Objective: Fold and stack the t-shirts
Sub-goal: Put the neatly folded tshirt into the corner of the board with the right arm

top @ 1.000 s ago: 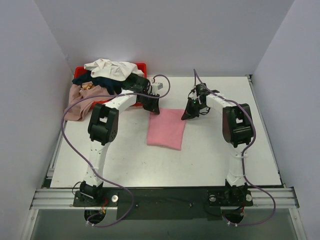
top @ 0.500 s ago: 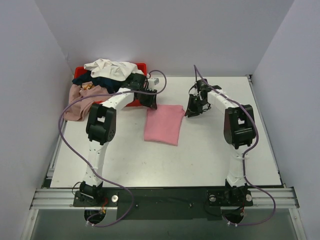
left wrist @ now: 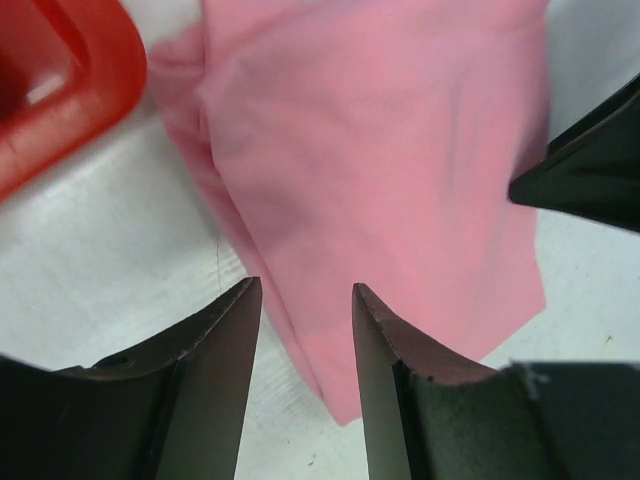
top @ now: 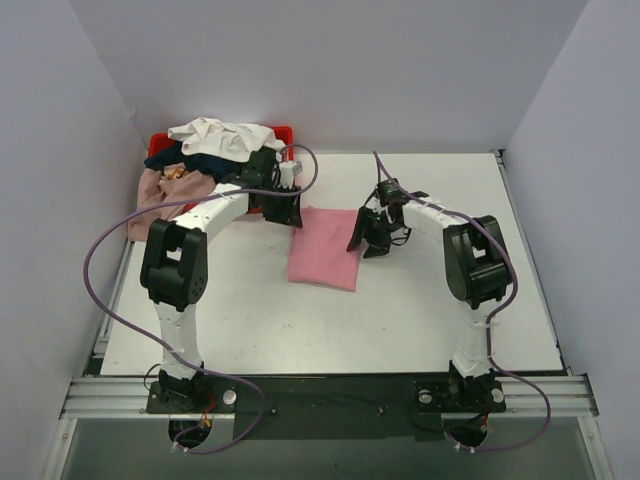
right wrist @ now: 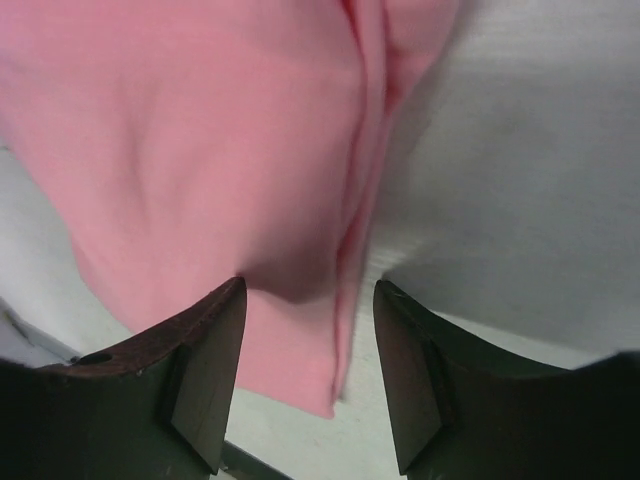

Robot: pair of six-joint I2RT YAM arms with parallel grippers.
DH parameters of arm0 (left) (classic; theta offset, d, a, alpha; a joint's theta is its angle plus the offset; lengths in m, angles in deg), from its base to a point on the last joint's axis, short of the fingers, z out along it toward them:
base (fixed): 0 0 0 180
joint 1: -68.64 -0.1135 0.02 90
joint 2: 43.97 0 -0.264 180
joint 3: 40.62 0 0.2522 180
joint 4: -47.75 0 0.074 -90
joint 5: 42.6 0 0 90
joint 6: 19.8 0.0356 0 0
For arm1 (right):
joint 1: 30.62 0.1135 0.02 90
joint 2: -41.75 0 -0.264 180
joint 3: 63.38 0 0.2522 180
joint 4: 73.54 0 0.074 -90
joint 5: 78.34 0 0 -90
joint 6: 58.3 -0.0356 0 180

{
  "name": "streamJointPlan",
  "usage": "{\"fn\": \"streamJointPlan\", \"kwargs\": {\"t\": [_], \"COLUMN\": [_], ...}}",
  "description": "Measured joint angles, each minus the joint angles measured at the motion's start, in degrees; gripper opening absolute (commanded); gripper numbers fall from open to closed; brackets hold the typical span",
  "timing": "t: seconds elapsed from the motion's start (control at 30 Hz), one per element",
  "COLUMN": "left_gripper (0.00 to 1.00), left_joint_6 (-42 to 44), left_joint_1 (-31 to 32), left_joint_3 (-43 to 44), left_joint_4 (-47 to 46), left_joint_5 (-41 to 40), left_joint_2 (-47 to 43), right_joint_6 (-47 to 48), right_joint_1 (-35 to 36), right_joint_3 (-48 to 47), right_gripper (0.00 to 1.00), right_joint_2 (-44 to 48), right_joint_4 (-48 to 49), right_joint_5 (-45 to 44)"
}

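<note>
The bright pink t-shirt lies folded into a rectangle on the white table. My left gripper is open at its far left corner; in the left wrist view the pink cloth lies flat below and between the fingers. My right gripper is open at the shirt's far right edge; in the right wrist view the pink cloth with its folded edge lies between the fingers. Neither gripper holds anything. Other t-shirts, white, navy and mauve, are heaped at the red tray.
The red plastic tray stands at the table's far left corner, and its rim shows in the left wrist view. The mauve cloth hangs over the tray's left side. Purple cables loop from both arms. Walls enclose the table on three sides.
The pink shirt has slid left and away from me. Both grippers have come off it and moved left, the right one down to its right edge.
</note>
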Motion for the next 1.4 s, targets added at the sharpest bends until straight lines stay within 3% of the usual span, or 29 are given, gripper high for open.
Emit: {"fn": "streamJointPlan", "kwargs": {"t": [0.17, 0.2, 0.5, 0.8, 1.17, 1.4], "left_gripper": [0.52, 0.52, 0.52, 0.52, 0.52, 0.52], "left_joint_6": [-0.3, -0.3, 0.7, 2.2, 3.0, 4.5], "left_joint_1": [0.0, -0.1, -0.8, -1.4, -2.7, -5.4], "left_joint_3": [-5.9, -6.1, -6.0, -6.0, -3.8, -0.5], "left_joint_4": [0.9, 1.1, 1.1, 1.2, 1.2, 0.7], "left_joint_5": [-0.5, -0.6, -0.9, -1.9, -1.3, -0.6], "left_joint_2": [0.0, 0.0, -0.4, -0.5, -1.5, -2.3], "right_joint_6": [-2.9, -3.6, -3.5, 14.6, 33.0, 45.5], "right_joint_1": [-0.7, -0.9, -6.0, -14.5, -19.7, -21.8], "right_joint_3": [0.1, 0.2, 1.7, -2.5, -0.1, 19.6], "right_gripper": [0.06, 0.01, 0.00, 0.00, 0.00, 0.00], "right_joint_2": [-2.6, -3.1, -4.0, -3.0, 0.4, 10.6], "right_joint_4": [4.9, 5.8, 7.3, -10.6, -24.8, -20.6], "right_joint_5": [4.3, 4.9, 9.2, 1.7, -26.0, -41.7]}}
